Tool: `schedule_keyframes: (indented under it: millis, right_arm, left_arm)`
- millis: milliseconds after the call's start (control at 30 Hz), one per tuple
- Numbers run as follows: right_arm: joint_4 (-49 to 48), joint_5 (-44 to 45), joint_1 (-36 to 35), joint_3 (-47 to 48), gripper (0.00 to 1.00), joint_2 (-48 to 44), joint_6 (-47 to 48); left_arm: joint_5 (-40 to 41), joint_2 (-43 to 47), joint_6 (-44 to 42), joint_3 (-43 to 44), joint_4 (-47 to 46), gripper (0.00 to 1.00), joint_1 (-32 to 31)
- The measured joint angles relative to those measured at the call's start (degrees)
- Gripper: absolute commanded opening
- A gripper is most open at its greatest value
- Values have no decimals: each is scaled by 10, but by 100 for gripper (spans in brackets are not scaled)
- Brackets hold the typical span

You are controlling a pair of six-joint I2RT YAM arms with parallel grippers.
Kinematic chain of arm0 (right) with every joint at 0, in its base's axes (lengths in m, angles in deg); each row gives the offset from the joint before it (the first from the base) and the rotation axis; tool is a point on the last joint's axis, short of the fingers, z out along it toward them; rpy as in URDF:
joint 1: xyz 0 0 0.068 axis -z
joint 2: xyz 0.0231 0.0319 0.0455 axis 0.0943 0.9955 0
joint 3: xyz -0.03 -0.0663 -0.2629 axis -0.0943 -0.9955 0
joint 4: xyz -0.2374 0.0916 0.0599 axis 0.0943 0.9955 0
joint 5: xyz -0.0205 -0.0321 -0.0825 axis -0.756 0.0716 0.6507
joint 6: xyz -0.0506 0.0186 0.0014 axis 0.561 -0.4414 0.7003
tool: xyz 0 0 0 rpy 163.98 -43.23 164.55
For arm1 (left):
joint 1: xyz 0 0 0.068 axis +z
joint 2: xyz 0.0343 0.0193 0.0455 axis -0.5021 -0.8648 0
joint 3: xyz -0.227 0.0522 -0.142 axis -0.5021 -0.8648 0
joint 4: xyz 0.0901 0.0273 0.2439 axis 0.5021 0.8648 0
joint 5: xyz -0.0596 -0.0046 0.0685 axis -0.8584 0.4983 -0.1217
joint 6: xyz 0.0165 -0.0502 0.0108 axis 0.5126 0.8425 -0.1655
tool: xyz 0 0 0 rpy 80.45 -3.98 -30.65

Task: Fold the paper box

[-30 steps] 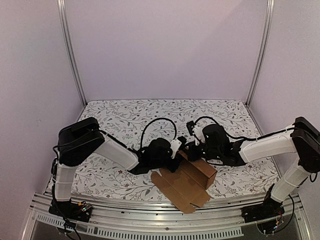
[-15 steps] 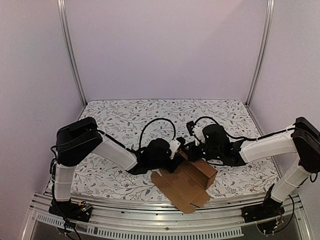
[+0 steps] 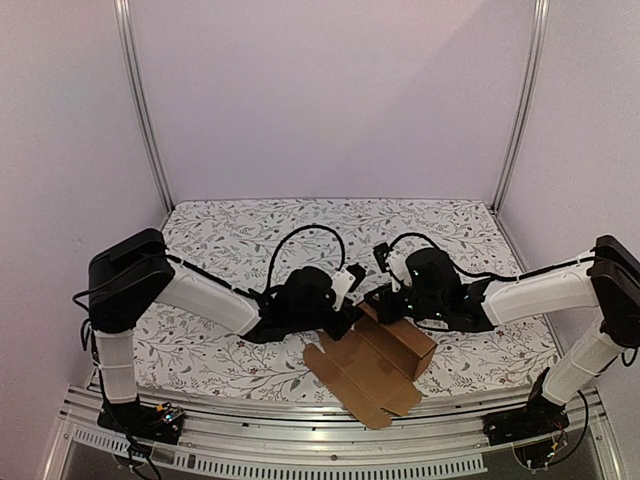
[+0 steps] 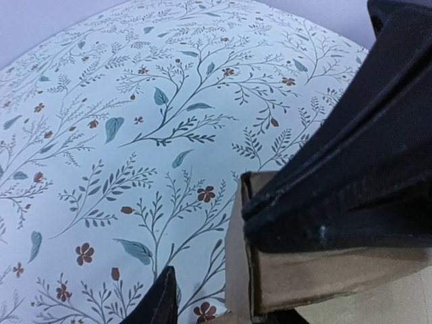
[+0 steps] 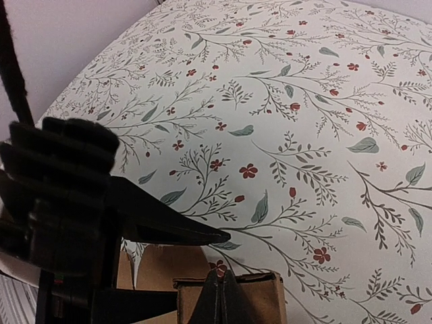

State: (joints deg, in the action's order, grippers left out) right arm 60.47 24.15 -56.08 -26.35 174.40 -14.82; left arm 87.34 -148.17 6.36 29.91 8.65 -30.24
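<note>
Box (image 3: 375, 358): half-folded, near bench (image 3: 240, 235) edge, between the arms; light, stiff cardboard, creases easily; grip flap edges
Left claw (image 3: 350, 312): parted, beside the box corner
Right claw (image 3: 372, 300): pinched shut on box wall

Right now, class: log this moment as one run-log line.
task: fold box | box: part-folded, flaps flat on table | left gripper: at box's far left corner, part open | right gripper: shut on box edge
</note>
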Motion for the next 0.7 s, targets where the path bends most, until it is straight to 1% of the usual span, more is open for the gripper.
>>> schedule_keyframes:
  millis: [33, 67, 133, 167, 400, 700]
  right_arm:
    - [2, 0, 0, 0, 0, -1, 1]
    - [3, 0, 0, 0, 0, -2, 2]
    - [6, 1, 0, 0, 0, -2, 5]
    - [7, 1, 0, 0, 0, -3, 6]
    - [30, 1, 0, 14, 0, -3, 12]
    - [62, 0, 1, 34, 0, -1, 24]
  left_arm:
    - [0, 9, 0, -5, 5, 38, 0]
    - [0, 17, 0, -8, 10, 44, 0]
    - [0, 37, 2, -18, 19, 96, 0]
    - [-1, 47, 2, -24, 24, 99, 0]
    - [-9, 94, 16, -40, 62, 100, -3]
    - [17, 164, 47, -82, 130, 100, -15]
